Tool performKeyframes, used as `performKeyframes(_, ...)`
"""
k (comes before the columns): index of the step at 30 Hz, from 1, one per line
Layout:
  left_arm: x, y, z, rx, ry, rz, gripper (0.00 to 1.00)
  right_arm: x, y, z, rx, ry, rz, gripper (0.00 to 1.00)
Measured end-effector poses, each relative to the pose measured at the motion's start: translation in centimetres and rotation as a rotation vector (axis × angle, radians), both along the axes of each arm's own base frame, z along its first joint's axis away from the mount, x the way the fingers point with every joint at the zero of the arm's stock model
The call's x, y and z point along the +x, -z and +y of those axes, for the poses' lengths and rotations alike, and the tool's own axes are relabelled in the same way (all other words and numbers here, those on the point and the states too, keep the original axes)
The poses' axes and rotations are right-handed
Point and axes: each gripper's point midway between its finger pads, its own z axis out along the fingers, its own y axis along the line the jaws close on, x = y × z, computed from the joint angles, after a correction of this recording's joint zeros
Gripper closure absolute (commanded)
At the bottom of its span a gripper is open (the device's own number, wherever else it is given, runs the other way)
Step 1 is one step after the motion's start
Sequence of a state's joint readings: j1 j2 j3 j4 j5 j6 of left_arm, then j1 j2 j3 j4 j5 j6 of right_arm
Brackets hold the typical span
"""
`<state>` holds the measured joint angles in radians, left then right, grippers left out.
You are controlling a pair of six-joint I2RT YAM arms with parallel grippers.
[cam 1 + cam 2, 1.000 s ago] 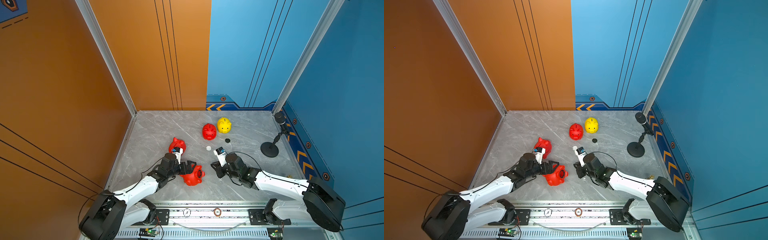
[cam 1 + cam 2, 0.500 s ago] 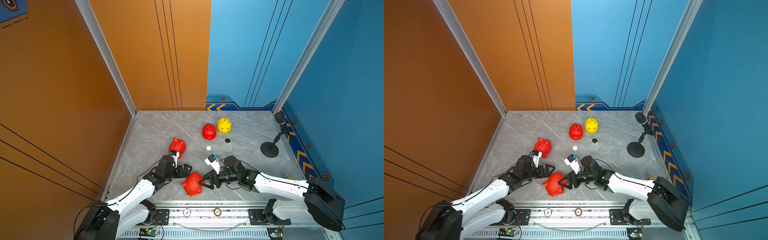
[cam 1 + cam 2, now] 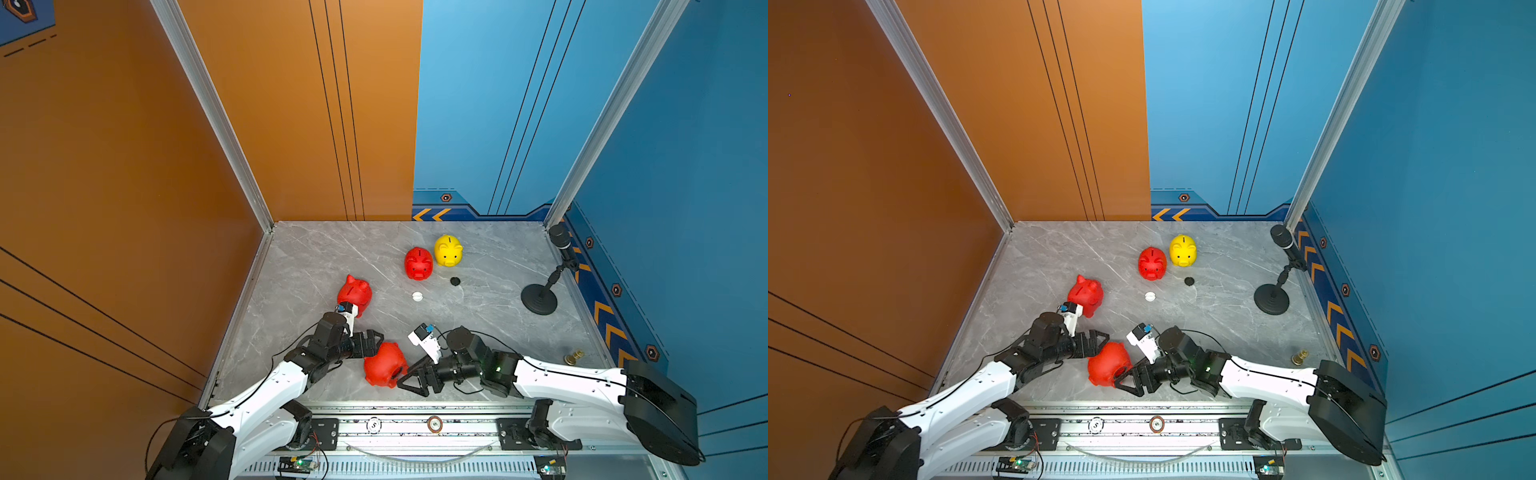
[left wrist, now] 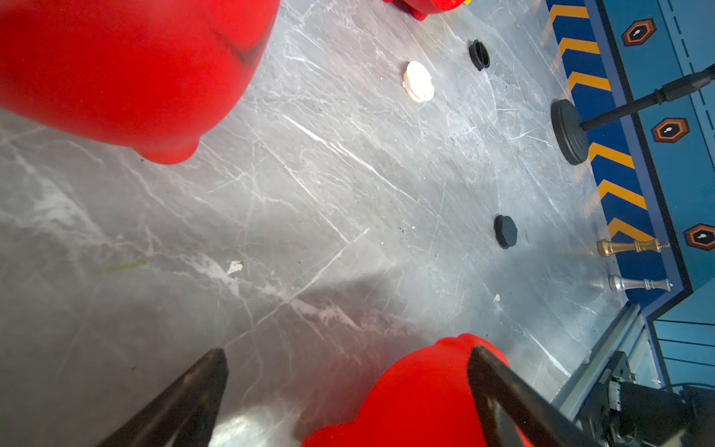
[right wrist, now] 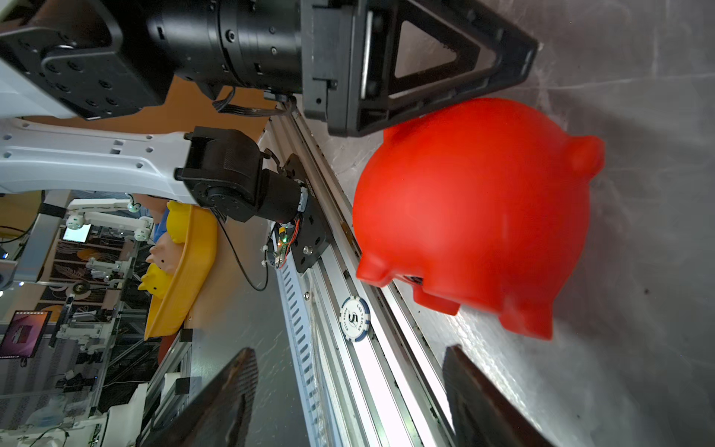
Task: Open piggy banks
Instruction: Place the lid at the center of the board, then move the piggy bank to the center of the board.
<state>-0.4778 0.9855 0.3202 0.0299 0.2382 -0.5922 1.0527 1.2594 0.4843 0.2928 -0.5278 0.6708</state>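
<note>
near red piggy bank [image 3: 384, 365] lies tipped over on the worktop [image 3: 311, 266] by the front edge, between both arms. left gripper [image 3: 374, 343] jaws wide, one finger just beside it, no grip. right gripper [image 3: 409, 377] jaws wide, tips just short of it. second red pig [image 3: 355, 293] toward the left edge; third red pig [image 3: 418, 264] and yellow pig [image 3: 448, 250] side by side toward the back.
</note>
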Motion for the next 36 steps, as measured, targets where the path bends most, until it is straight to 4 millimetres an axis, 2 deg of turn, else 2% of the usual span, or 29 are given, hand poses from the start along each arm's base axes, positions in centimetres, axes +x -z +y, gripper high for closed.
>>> performKeyframes(6, -0.4, -0.2, 0.1, -0.018, 0.0, -0.012, 0.02, -0.4, 2.3, 1.2, -0.035, -0.01, 0.036, 0.22)
performKeyframes(10, -0.7, -0.3, 0.2, -0.033, -0.002, -0.019, 0.02, 0.2, 2.4, 2.2, -0.02, 0.013, 0.038, 0.21)
performKeyframes(16, -1.0, -0.3, 0.2, -0.045, -0.006, -0.021, 0.01, 1.7, 2.3, 2.5, -0.007, 0.085, 0.012, 0.19)
performKeyframes(19, -1.1, -0.4, 0.3, -0.048, -0.007, -0.024, 0.01, 2.9, 2.5, 2.2, -0.021, 0.139, -0.014, 0.18)
performKeyframes(22, -1.2, -0.3, 0.3, -0.049, -0.007, -0.026, 0.02, 4.3, 2.6, 1.1, -0.059, 0.205, -0.046, 0.16)
performKeyframes(27, -1.3, -0.3, 0.4, -0.05, -0.007, -0.027, 0.02, 5.7, 1.3, 0.4, -0.031, 0.239, -0.063, 0.16)
performKeyframes(30, -1.3, -0.4, 0.4, -0.052, -0.008, -0.03, 0.01, 5.4, 1.5, 0.7, -0.023, 0.21, -0.051, 0.16)
performKeyframes(36, -1.6, 0.1, 0.5, -0.053, -0.012, -0.021, 0.02, 4.4, 2.2, 3.0, 0.003, 0.126, -0.014, 0.21)
